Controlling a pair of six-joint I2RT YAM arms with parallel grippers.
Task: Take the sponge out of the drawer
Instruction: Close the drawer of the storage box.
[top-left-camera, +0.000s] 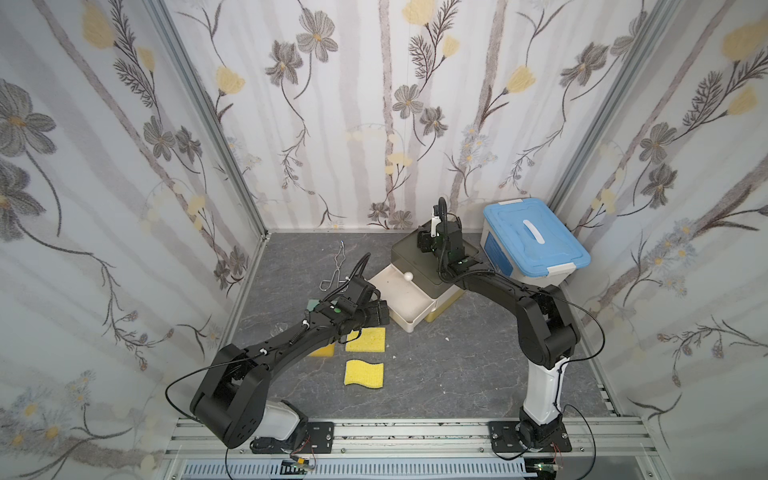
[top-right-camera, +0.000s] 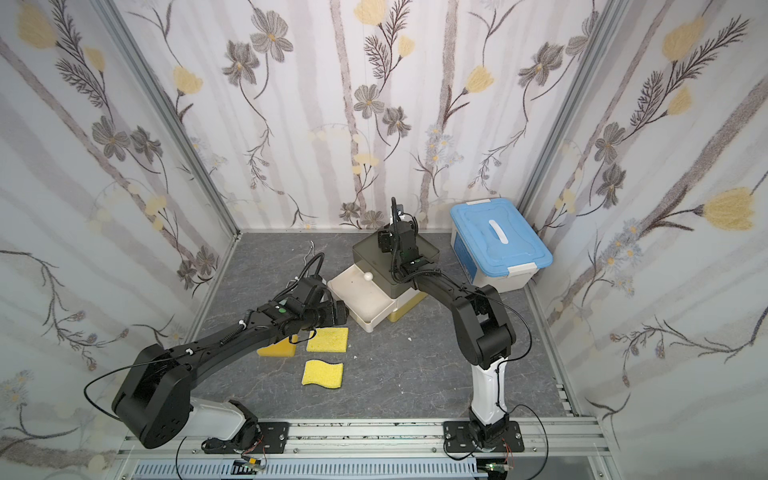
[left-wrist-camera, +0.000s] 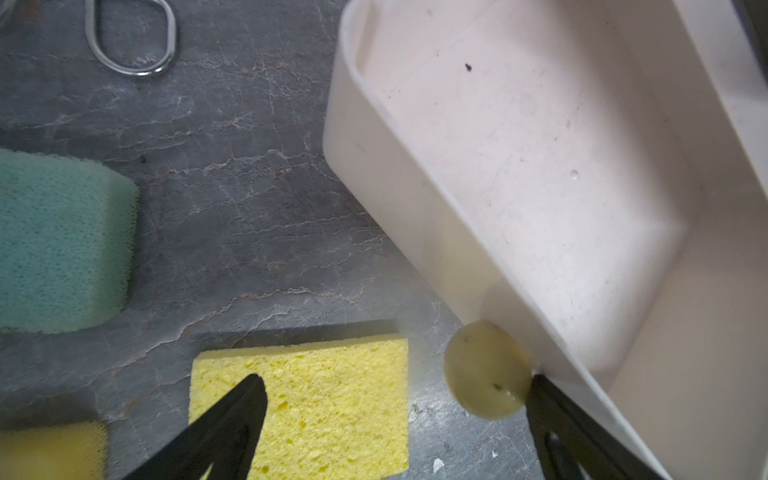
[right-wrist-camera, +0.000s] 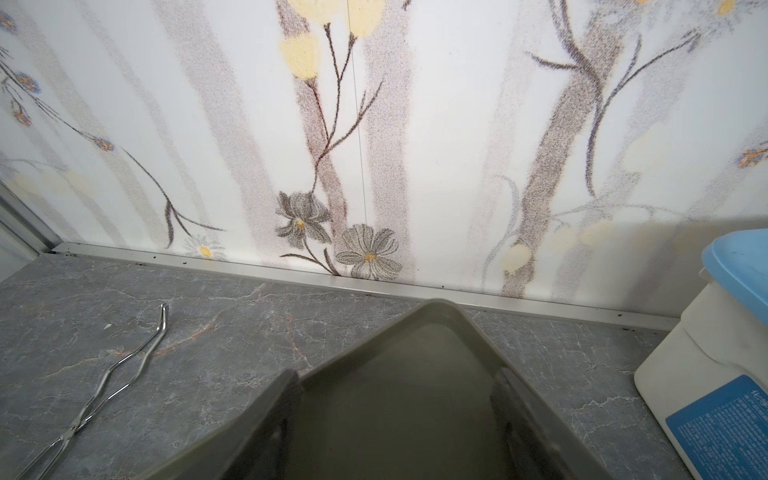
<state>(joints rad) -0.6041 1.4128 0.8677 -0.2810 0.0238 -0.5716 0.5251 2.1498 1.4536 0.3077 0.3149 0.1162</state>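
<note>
The white drawer (top-left-camera: 415, 322) (top-right-camera: 370, 324) (left-wrist-camera: 395, 208) stands pulled out of the olive cabinet (top-left-camera: 419, 272), and its floor is bare. A flat yellow sponge (top-left-camera: 368, 338) (top-right-camera: 328, 338) (left-wrist-camera: 332, 403) lies on the table just in front of the drawer. My left gripper (top-left-camera: 376, 313) (top-right-camera: 336, 313) (left-wrist-camera: 397, 382) hovers open over it; one fingertip is above the sponge, the other by the drawer's round knob (left-wrist-camera: 486, 370). My right gripper (top-left-camera: 428, 241) (top-right-camera: 384, 241) (right-wrist-camera: 395, 380) rests on the cabinet top, fingers apart, holding nothing.
A wavy yellow sponge (top-left-camera: 364, 374) lies nearer the front. A thick yellow sponge (top-left-camera: 322, 351) sits partly under the left arm, with a green sponge (left-wrist-camera: 62, 241) beside it. Metal tongs (top-left-camera: 336, 270) (right-wrist-camera: 116, 374) lie at the back left. A blue-lidded box (top-left-camera: 536, 241) stands right of the cabinet.
</note>
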